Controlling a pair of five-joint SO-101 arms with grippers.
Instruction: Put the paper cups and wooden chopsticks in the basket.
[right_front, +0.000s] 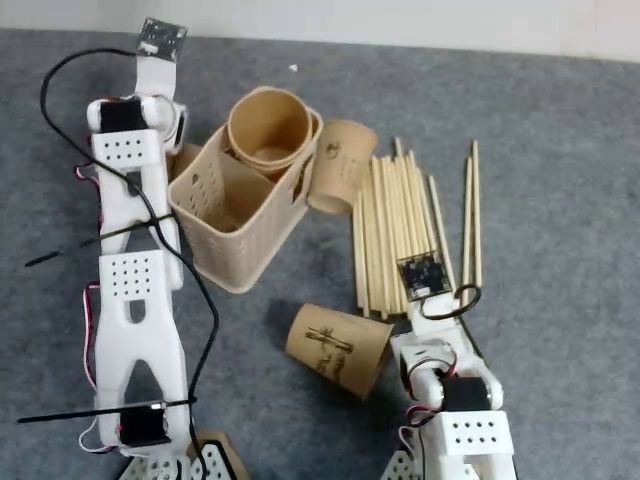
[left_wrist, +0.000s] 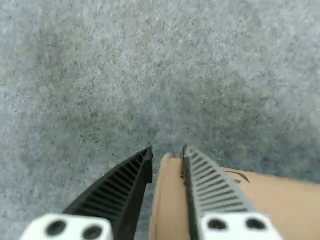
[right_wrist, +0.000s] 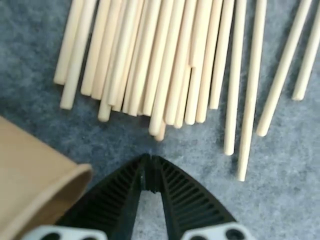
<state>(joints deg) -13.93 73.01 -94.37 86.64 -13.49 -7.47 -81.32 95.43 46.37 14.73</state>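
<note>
Many chopsticks (right_wrist: 165, 60) just beyond right gripper (right_wrist: 151, 167), sideways paper cup (right_wrist: 35, 175) beside it.

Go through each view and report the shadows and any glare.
High view: soft even light, no glare, faint shadows beside the basket and under the lying paper cup. Left wrist view: a dim patch on the carpet ahead of the left claw. Right wrist view: thin shadows along the chopsticks, none harsh.
</note>
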